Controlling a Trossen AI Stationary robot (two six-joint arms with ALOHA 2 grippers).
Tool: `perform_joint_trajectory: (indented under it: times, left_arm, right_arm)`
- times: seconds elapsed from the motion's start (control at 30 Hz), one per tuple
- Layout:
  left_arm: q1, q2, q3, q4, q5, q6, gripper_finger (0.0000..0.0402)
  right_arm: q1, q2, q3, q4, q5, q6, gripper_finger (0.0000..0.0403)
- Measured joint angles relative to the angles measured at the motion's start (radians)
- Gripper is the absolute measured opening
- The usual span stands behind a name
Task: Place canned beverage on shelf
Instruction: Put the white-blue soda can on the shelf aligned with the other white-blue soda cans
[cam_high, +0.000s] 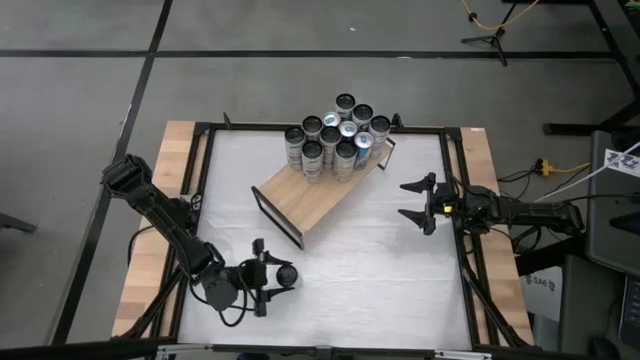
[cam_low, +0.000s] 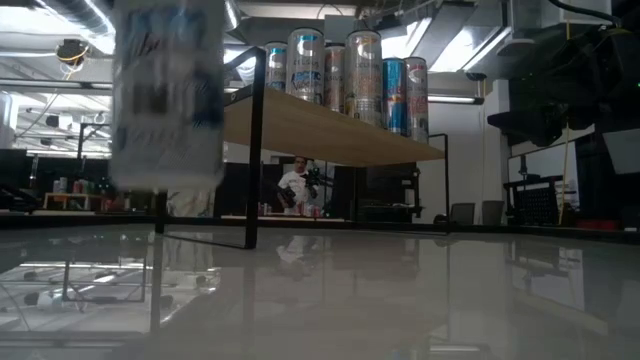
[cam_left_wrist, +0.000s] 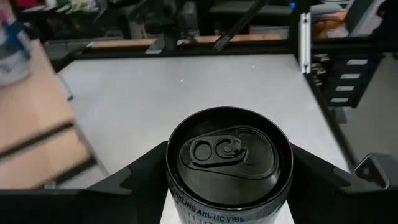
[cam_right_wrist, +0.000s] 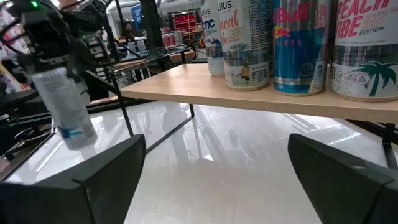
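A: Where is the can at this moment?

B: It sits between the fingers of the left gripper, over the near left part of the white table. The left wrist view shows a dark finger pressed to each side of its rim. In the right wrist view the can looks lifted and tilted, clear of the table.

A: And the shelf?

B: Close by, toward the far middle. Its far end already carries a tight cluster of cans; the near end of the board is bare.

A: How is the can likely to handle?

B: Probably a thin, smooth metal wall: slippery, and easy to dent if squeezed hard. Sealed, by the closed tab, so likely full and fairly heavy. A side grip at mid-height, or just under the rim as here, looks soundest; tall and narrow, it could tip when set down.

A: The other arm?

B: The right gripper waits at the right edge of the table, jaws spread wide, holding nothing.
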Motion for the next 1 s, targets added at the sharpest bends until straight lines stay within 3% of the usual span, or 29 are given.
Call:
perform_joint_trajectory:
  times: [0.27,0.67,1.0]
  left_arm:
    - [0.084,-0.008,0.121,-0.017,0.152,0.128,0.0241]
    - [0.285,-0.036,0.404,-0.36,0.453,0.2,0.0241]
    - [0.462,-0.038,0.57,-0.45,0.607,0.37,0.0241]
  right_arm:
    - [0.0,0.0,0.0,0.0,0.0,0.0,0.0388]
    - [0.0,0.0,0.0,0.0,0.0,0.0,0.0388]
    - [0.0,0.0,0.0,0.0,0.0,0.0,0.0388]
